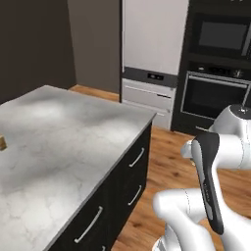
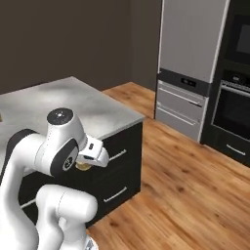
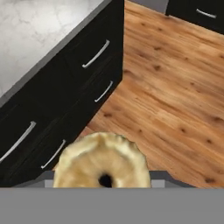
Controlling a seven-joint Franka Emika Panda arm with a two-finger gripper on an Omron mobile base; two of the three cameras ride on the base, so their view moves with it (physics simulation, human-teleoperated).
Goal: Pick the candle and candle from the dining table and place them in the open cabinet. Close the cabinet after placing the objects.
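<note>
Left base view: the white-grey veined marble desk [image 1: 63, 142] ends in a corner, with open wooden floor [image 1: 166, 162] to its right. In the hand view the short cream-yellow candle [image 3: 101, 162] sits pinched between the fingers [image 3: 101, 183], beside the black drawer fronts [image 3: 65, 87].

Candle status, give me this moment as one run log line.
candle: in gripper | over wood floor | beside dining table | cabinet: pending

glossy white arm [image 1: 230, 132], dark joints
</note>
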